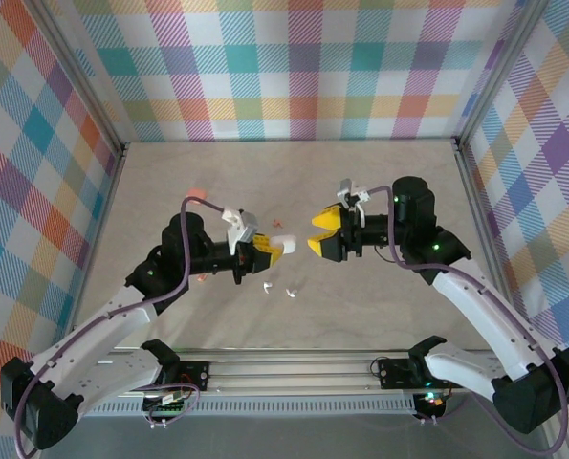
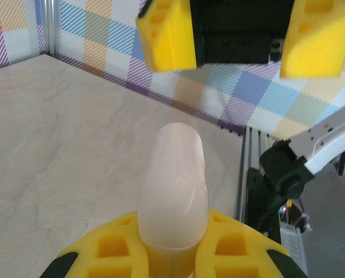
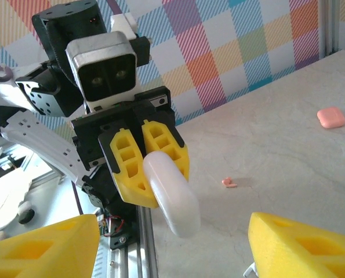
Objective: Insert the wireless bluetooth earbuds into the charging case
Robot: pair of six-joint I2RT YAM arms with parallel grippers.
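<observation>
Two white earbuds [image 1: 268, 286] lie loose on the tabletop [image 1: 439, 177], close together and a little toward its near edge from the middle, just in front of the left arm's wrist and touching neither arm. One pink earbud [image 3: 229, 183] rests on the pale marbled surface in the right wrist view, beside the left arm and clear of it. The white charging case [image 1: 283, 247] is lifted off the surface above the middle of the tabletop, clamped between the yellow fingers [image 3: 127, 165] of the left end effector [image 1: 268, 251]. Much of its rounded, glossy body sticks out past the fingertips and points toward the right arm; whether its lid is open I cannot tell. The right end effector [image 1: 317, 234] faces the case head-on, its two yellow fingers spread wide with nothing between them, near the tip of the case but not touching it. A pink case [image 1: 196, 194] lies flat toward the far left part of the tabletop, beyond the left arm and well apart from both end effectors. Checked cloth walls [image 1: 294, 67] in many colours close in the far, left and right edges, and a metal rail [image 1: 294, 368] carrying both arm bases runs along the near edge.
</observation>
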